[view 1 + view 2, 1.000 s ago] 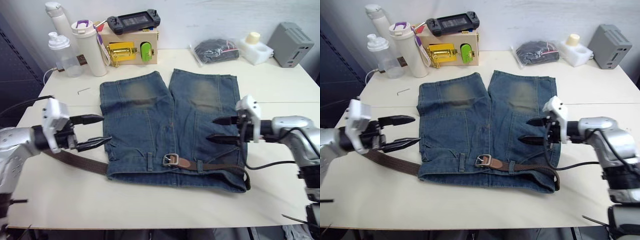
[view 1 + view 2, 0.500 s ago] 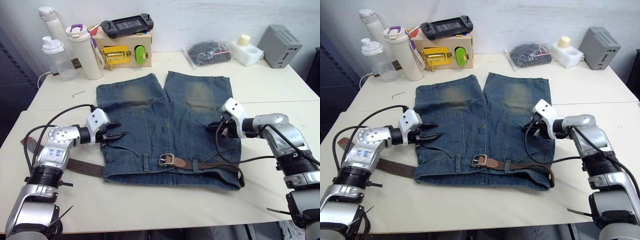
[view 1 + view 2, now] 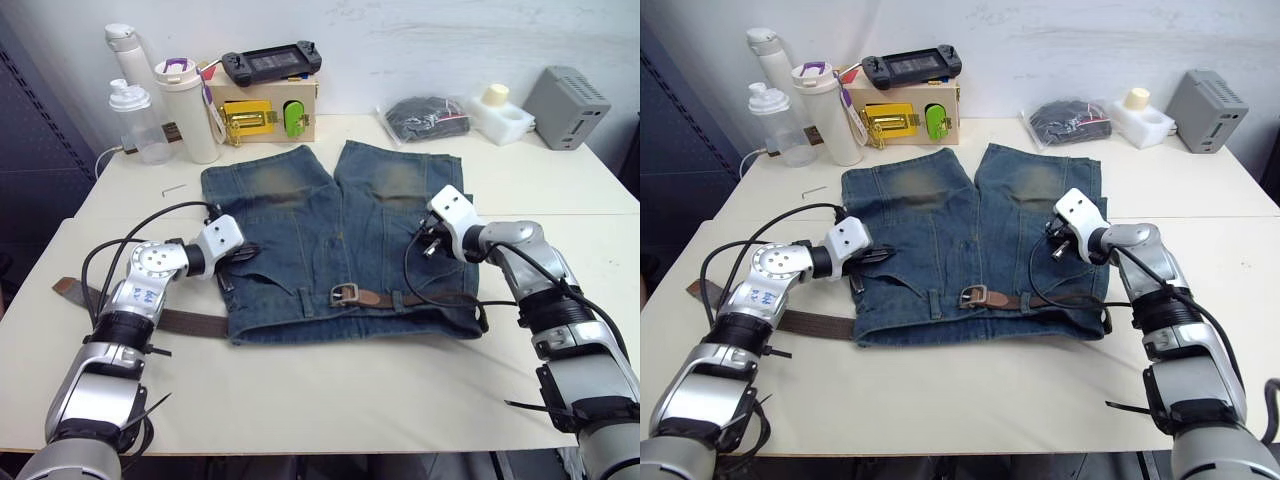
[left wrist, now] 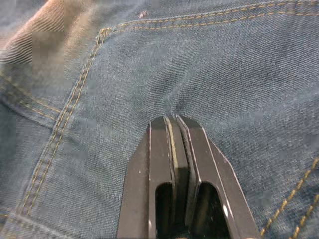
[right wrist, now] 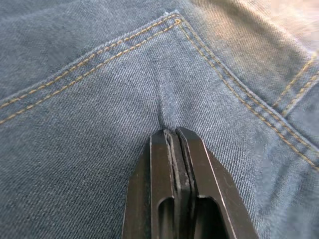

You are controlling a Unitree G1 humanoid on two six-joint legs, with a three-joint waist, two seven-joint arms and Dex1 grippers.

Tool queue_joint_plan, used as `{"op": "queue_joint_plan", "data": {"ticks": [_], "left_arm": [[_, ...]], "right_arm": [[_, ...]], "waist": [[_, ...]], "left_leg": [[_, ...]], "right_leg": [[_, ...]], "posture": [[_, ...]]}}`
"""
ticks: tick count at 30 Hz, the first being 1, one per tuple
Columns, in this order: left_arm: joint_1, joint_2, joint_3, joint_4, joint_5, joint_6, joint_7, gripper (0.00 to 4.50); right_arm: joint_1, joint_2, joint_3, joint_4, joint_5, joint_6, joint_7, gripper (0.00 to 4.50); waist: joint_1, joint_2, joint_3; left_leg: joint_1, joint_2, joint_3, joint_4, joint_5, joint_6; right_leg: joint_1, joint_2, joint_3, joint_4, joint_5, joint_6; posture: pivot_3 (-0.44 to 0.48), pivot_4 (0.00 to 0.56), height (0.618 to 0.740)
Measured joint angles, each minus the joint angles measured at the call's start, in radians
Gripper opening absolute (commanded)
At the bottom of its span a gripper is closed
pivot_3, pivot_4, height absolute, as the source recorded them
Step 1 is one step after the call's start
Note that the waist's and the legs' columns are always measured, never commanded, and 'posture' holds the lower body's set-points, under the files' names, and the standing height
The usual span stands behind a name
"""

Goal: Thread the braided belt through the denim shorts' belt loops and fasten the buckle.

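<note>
Shorts (image 3: 340,230) are pinched in both your closed grippers, left gripper (image 4: 173,124) and right gripper (image 5: 171,134), each nipping a fold of denim. Belt (image 3: 420,298) and buckle (image 3: 344,294) lie just below them; tug unevenly and you'll drag the loops askew.

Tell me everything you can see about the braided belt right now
The braided belt is a long, narrow dark brown strap with a woven look. It lies along the waistband of the denim shorts, passing under belt loops. Its silver buckle sits mid-waistband with a lighter brown tab beside it. One end curls round the shorts' right edge; the other trails flat over the table past the left arm. Neither gripper touches it.
</note>
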Motion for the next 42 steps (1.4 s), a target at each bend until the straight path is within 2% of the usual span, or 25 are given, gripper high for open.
{"op": "queue_joint_plan", "data": {"ticks": [3,9,22,25,28,30,32,34,36,37,40,42], "left_arm": [[-0.079,-0.034,-0.025,0.117,0.068,-0.064,0.071,0.08],[-0.136,-0.038,-0.059,0.226,0.15,-0.191,0.141,0.08],[-0.165,-0.068,-0.049,0.293,0.162,-0.247,0.155,0.08],[-0.151,-0.077,-0.019,0.275,0.135,-0.225,0.144,0.96],[-0.1,-0.066,0.029,0.186,0.095,-0.181,0.134,2.21],[-0.018,-0.035,0.075,0.036,0.054,-0.11,0.122,3.05],[0.056,-0.019,0.126,-0.109,0.006,-0.013,0.122,3.91],[0.144,-0.009,0.201,-0.343,-0.086,0.13,0.128,3.96],[0.22,0.005,0.289,-0.58,-0.189,0.281,0.15,3.96],[0.244,0.008,0.335,-0.669,-0.233,0.349,0.171,3.96],[0.391,0.025,0.559,-1.004,-0.466,0.664,0.268,3.96],[0.483,0.023,0.668,-1.102,-0.595,0.81,0.312,3.96]], "right_arm": [[-0.026,0.012,0.0,0.064,-0.026,-0.037,-0.026,0.0],[-0.019,0.009,-0.001,0.053,-0.038,-0.042,-0.015,0.0],[0.046,-0.027,-0.029,-0.034,-0.039,-0.009,-0.001,0.0],[0.05,-0.025,-0.047,-0.048,-0.028,0.001,0.0,0.0],[0.072,-0.021,-0.092,-0.091,0.01,0.042,0.006,0.93],[0.103,-0.021,-0.138,-0.158,0.063,0.092,0.032,1.79],[0.124,-0.02,-0.17,-0.219,0.112,0.135,0.058,2.7],[0.135,-0.025,-0.22,-0.307,0.185,0.18,0.09,3.46],[0.153,-0.038,-0.279,-0.428,0.274,0.218,0.139,4.45],[0.155,-0.044,-0.299,-0.468,0.305,0.229,0.153,4.45],[0.197,-0.048,-0.369,-0.615,0.435,0.251,0.212,4.45],[0.233,-0.053,-0.378,-0.67,0.479,0.256,0.237,4.45]], "waist": [[0.004,0.0,0.0],[0.002,0.0,0.0],[0.013,0.0,0.0],[0.013,0.0,0.0],[0.009,0.0,0.001],[-0.006,0.0,0.001],[-0.018,0.001,0.004],[-0.033,0.001,0.01],[-0.048,0.001,0.011],[-0.051,0.001,0.011],[-0.07,0.001,0.011],[-0.071,0.001,0.011]], "left_leg": [[0.0,-0.002,-0.004,0.002,0.0,0.0],[-0.001,-0.003,-0.007,0.002,0.0,0.0],[-0.002,-0.007,-0.016,0.003,0.0,0.0],[-0.004,-0.008,-0.017,0.004,0.0,0.0],[-0.008,-0.008,-0.019,0.004,0.0,0.0],[-0.018,-0.008,-0.019,0.004,0.0,0.0],[-0.018,-0.008,-0.019,0.002,0.0,0.0],[-0.019,-0.007,-0.019,0.0,0.0,0.0],[-0.017,-0.006,-0.019,-0.005,0.0,0.0],[-0.016,-0.006,-0.019,-0.006,0.0,0.0],[-0.013,-0.005,-0.019,-0.009,0.0,0.0],[-0.01,-0.005,-0.018,-0.01,0.0,0.0]], "right_leg": [[0.0,0.0,0.002,0.004,0.0,0.0],[0.0,0.0,0.003,0.006,0.0,0.0],[0.0,0.0,0.003,0.01,0.0,0.0],[0.0,0.0,0.003,0.01,0.0,0.0],[-0.004,0.0,0.003,0.01,0.0,0.0],[-0.012,0.001,0.003,0.01,0.0,0.0],[-0.013,0.0,0.003,0.009,0.0,0.0],[-0.013,0.0,0.003,0.006,0.0,0.0],[-0.013,0.001,0.003,0.003,0.0,0.0],[-0.013,0.001,0.002,0.003,0.0,0.0],[-0.011,0.001,0.002,0.002,0.0,0.0],[-0.009,0.001,0.002,0.001,0.0,0.0]], "posture": [[0.0,0.15,0.645],[0.0,0.15,0.645],[0.0,0.15,0.645],[0.0,0.15,0.645],[0.0,0.15,0.645],[0.0,0.15,0.645],[0.0,0.15,0.645],[0.0,0.15,0.645],[0.0,0.15,0.645],[0.0,0.15,0.645],[0.0,0.15,0.645],[0.0,0.15,0.645]]}}
